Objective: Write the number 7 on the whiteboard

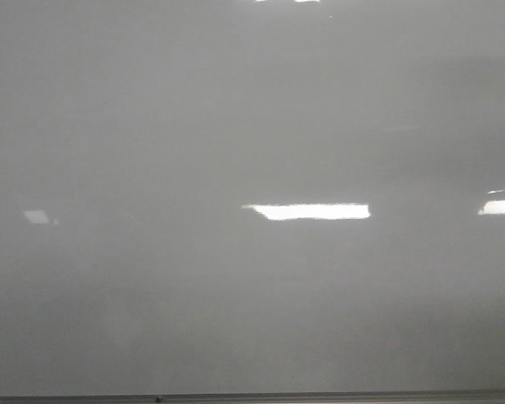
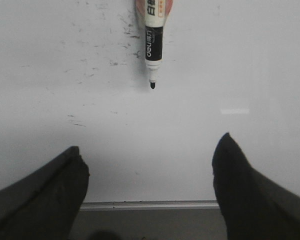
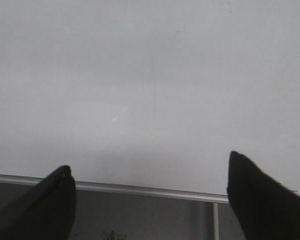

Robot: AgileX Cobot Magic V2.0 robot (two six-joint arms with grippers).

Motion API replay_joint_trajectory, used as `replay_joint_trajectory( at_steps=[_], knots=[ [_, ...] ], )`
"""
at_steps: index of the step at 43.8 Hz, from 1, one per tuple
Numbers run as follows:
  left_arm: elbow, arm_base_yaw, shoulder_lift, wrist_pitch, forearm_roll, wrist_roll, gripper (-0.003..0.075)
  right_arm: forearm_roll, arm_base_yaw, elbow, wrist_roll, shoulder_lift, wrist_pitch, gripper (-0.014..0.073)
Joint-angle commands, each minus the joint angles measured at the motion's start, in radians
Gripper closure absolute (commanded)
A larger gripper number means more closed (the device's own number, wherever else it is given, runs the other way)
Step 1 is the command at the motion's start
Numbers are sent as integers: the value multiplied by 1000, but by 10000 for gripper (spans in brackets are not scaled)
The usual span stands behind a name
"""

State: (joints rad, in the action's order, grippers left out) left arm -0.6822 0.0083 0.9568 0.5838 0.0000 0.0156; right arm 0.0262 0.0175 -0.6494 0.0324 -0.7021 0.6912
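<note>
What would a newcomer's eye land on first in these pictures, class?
Most striking is the uncapped black marker lying on the whiteboard, tip toward the open left hand, with faint smudges beside it. In the front view the board is blank apart from bright glare patches; no 7 is drawn.

A marker [image 2: 153,45] lying on the whiteboard [image 2: 230,65] is cut off by the left wrist picture's edge, so only its black tip end and part of its labelled barrel show; the label's print reads "deli". The left gripper [image 2: 150,160] and right gripper [image 3: 150,182] each show only two dark fingertips, their bodies out of frame. In the front view the whiteboard [image 1: 236,109] runs past three edges, and bright glare patches [image 1: 307,211] wash out parts of its surface.
</note>
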Motion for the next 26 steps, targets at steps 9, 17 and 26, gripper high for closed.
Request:
replay_joint_trajectory(
  at_steps=[9,17,26],
  knots=[
    [-109,-6,202,-186,0,-1,209,-9,-7,-30,9,-3,-56,-41],
    [-117,-6,301,-298,0,-1,209,-9,-7,-30,9,-3,-56,-41],
    [-117,-6,380,-421,0,-1,211,-9,-7,-30,9,-3,-56,-41]
  ],
)
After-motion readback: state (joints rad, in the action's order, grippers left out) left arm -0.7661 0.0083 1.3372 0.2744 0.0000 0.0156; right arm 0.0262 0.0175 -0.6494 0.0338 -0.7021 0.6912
